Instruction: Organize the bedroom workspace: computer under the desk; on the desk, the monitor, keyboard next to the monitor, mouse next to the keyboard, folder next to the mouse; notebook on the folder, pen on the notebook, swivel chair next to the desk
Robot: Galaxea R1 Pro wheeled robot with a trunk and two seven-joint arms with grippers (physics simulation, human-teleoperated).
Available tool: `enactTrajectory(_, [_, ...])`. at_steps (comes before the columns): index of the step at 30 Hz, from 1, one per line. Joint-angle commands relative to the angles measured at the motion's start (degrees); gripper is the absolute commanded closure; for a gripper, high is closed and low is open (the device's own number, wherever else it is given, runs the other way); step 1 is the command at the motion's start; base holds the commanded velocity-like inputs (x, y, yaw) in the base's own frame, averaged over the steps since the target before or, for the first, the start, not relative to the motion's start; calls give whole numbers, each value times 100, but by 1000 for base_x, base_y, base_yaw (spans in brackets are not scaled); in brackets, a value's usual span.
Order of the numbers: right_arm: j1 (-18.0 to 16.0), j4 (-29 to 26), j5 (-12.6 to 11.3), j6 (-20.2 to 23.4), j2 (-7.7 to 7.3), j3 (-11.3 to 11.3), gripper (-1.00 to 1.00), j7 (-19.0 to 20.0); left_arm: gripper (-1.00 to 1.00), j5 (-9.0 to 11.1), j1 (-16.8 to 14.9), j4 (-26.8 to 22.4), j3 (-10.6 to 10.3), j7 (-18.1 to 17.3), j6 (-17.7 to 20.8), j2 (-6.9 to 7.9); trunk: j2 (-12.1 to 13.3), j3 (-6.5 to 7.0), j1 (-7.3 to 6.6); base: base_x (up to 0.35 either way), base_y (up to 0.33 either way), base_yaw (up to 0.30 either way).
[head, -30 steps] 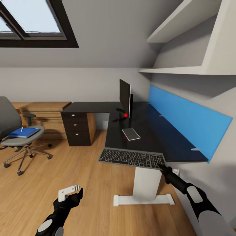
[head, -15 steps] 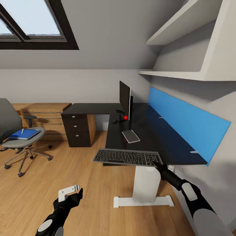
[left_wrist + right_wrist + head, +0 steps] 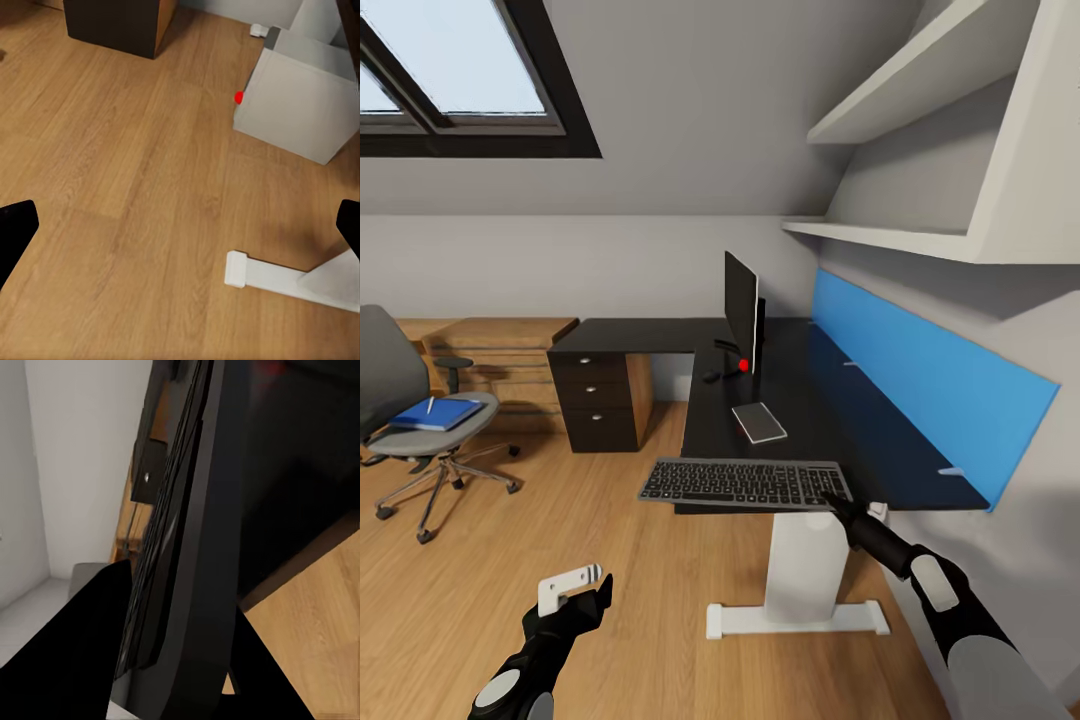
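My right gripper [image 3: 832,499] is shut on the right end of the keyboard [image 3: 745,483], which hangs level over the front edge of the black desk [image 3: 810,400]. The right wrist view shows the keyboard [image 3: 187,547] edge-on between my fingers. Further back on the desk lie the grey notebook [image 3: 759,422], the black mouse [image 3: 710,377] and the monitor [image 3: 742,312], which stands edge-on to me. At the left, the swivel chair [image 3: 400,440] carries the blue folder [image 3: 435,413] with the pen [image 3: 429,405] on it. My left gripper [image 3: 575,592] is open, low over the floor. The left wrist view shows the computer [image 3: 300,105] on the floor.
The black drawer unit [image 3: 598,395] stands under the desk's left wing, with a low light-wood cabinet [image 3: 500,360] beyond it. A blue panel [image 3: 920,380] lines the right wall, with white shelves [image 3: 920,230] above. The white desk foot [image 3: 800,618] rests on open wood floor.
The keyboard has shifted left along the desk's front edge with my right gripper and now sits more level. The head view has drifted slightly. The left arm has not moved.
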Motion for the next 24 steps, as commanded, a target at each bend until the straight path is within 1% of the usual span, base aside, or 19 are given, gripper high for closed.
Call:
enactTrajectory(1, [-4,-31,-11,38,15,-4,100,9,-100,61,-1,-8,-8,49,22,1,39,14,-23,0,0,0])
enactTrajectory(2, [-4,-77,-11,38,50,6,100,28,-100,61,-1,-2,-8,49,25,1,39,14,-23,0,0,0])
enactTrajectory(3, [-4,-176,-8,36,117,28,100,100,-100,61,-1,32,-10,49,27,1,39,14,-23,0,0,49])
enactTrajectory(4, [-4,-288,-4,35,171,102,100,187,-100,61,-1,82,-17,49,28,1,39,14,-23,0,0,141])
enactTrajectory(5, [-4,-319,-2,35,183,142,100,207,-100,61,-1,98,-24,49,28,1,39,14,-23,0,0,168])
enactTrajectory(7, [-4,-384,0,30,205,291,100,249,-100,61,-1,146,-81,49,29,1,39,14,-23,0,0,213])
enactTrajectory(9, [-4,-428,2,22,219,480,100,277,-100,56,-1,186,-195,49,29,6,39,14,-23,0,0,246])
enactTrajectory(11, [-4,-444,3,20,223,561,100,287,-100,54,-1,213,-245,49,28,8,39,14,-23,0,0,260])
enactTrajectory(14, [-4,-454,3,18,226,611,100,296,-100,53,-1,237,-277,49,24,9,39,14,-23,0,13,268])
enactTrajectory(15, [-4,-471,3,17,223,639,100,332,-100,52,-1,251,-294,49,21,10,39,14,-23,0,236,121])
enactTrajectory(24, [-4,-436,-39,28,206,638,100,445,-100,43,-1,254,-298,49,12,10,39,14,-23,0,281,29])
